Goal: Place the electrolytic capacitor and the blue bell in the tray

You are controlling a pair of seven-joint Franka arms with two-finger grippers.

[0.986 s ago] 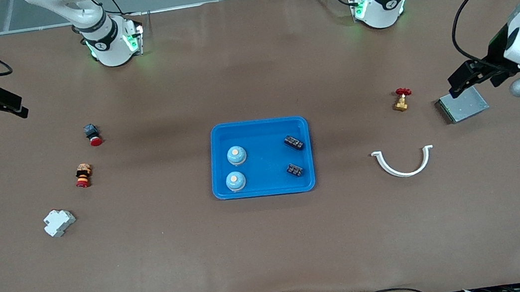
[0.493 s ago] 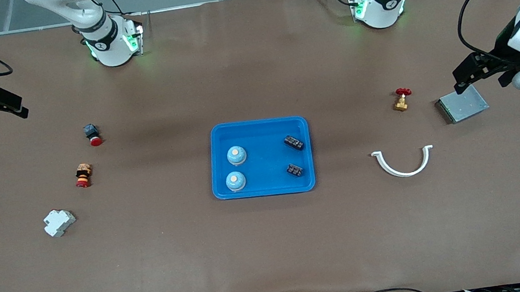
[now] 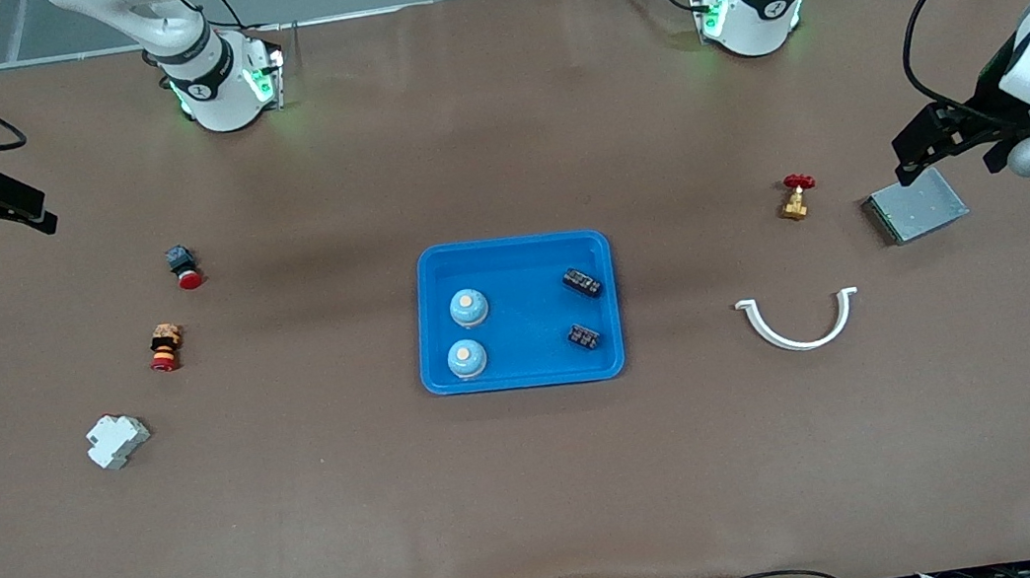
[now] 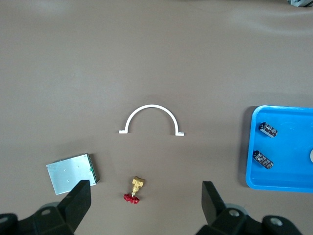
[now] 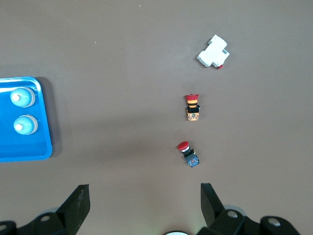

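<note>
1. Table scene viewed from a high camera facing two robot arms; clock directions are centred on the tray, twelve pointing toward the arm bases.
2. Nearest the camera, a white plastic circuit breaker (image 3: pixel 117 440) lies at about eight o'clock, toward the right arm's end. A white plastic half-ring clamp (image 3: pixel 799 321) lies at about four o'clock.
3. At centre sits the shallow bright-blue plastic tray (image 3: pixel 525 327). It holds two pale-blue domed bells (image 3: pixel 466 358) on its nine o'clock side and two small black electrolytic capacitors (image 3: pixel 584 336) on its three o'clock side.
4. Farther off, at nine to ten o'clock, lie a red-and-yellow push button (image 3: pixel 164 347) and a red-capped black switch (image 3: pixel 184 266).
5. At two to three o'clock are a brass valve with a red handle (image 3: pixel 795 197) and a flat grey metal box (image 3: pixel 915 207).
6. The left gripper (image 3: pixel 920 151) hovers over the grey box's edge, jaws wide and empty. The right gripper (image 3: pixel 38 214) waits over the right arm's end of the table, also wide and empty.
7. Judgement: the placing looks finished; the next move calls only for parking both arms.
</note>
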